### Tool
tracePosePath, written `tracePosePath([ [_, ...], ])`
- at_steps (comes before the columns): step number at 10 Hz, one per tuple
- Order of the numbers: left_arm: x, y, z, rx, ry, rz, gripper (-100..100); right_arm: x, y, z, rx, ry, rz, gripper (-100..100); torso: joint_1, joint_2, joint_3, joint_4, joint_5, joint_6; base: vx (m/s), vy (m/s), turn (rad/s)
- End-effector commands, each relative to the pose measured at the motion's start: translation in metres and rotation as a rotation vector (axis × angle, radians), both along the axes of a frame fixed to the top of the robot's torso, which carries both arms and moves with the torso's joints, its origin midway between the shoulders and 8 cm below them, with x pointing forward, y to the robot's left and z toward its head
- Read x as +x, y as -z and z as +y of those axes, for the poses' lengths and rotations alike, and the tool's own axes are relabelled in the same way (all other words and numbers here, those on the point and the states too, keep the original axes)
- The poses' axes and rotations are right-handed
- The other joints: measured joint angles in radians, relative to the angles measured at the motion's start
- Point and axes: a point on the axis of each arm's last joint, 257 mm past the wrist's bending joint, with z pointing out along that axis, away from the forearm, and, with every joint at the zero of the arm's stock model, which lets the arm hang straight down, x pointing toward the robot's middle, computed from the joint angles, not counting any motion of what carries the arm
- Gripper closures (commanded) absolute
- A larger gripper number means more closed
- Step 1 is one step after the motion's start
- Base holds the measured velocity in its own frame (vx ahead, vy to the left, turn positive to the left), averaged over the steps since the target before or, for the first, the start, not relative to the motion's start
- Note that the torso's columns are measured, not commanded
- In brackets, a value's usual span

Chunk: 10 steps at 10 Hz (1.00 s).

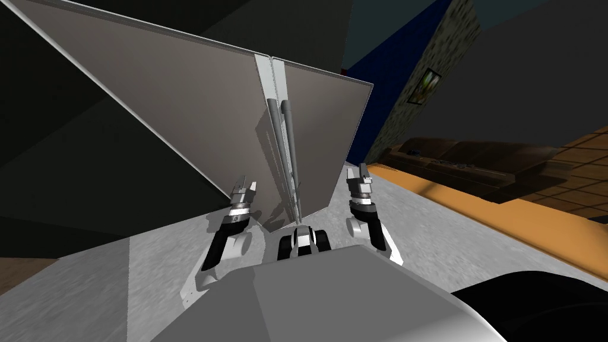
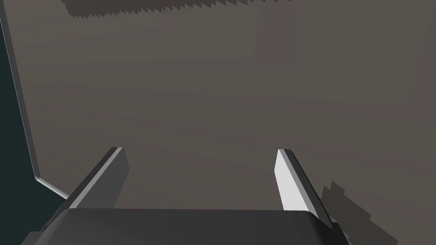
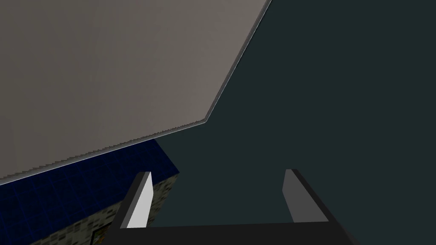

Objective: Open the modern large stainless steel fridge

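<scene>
Fridge [image 1: 196, 119], tall and grey, stands directly in front of me, both doors closed and meeting at a centre seam. Two slim upright bars sit side by side at that seam, the left handle [image 1: 272, 136] and the right handle [image 1: 291, 142], almost touching each other. My left tool [image 1: 247, 184] hovers close to the left door, off to the side of the handles. Its two blades are apart and hold nothing, and its camera faces plain grey door. My right tool [image 1: 357, 172] is out past the fridge's right edge, blades also apart and empty, pointing beyond the door's corner toward a blue wall [image 3: 64, 187].

Neither tool is on a handle yet, so I judge that the reach comes next. The main risk is how close the handles are: a blade could wedge between them or catch both, and a pull would then fight two doors. A shallow grip on so thin a bar may slip off. I also stand very near, so a swinging door could strike my other arm or my body unless I make room.
</scene>
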Motion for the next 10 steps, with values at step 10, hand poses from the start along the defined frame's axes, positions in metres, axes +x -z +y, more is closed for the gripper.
tracePosePath([
  [10, 0.084, 0.013, 0.010, 0.182, 0.043, 0.189, -100, 0.000, 0.000, 0.000, 0.000, 0.000, 0.000, 0, 0.002, -0.002, -0.001, 0.000, 0.001, 0.000, -0.032, -0.096, -0.035],
])
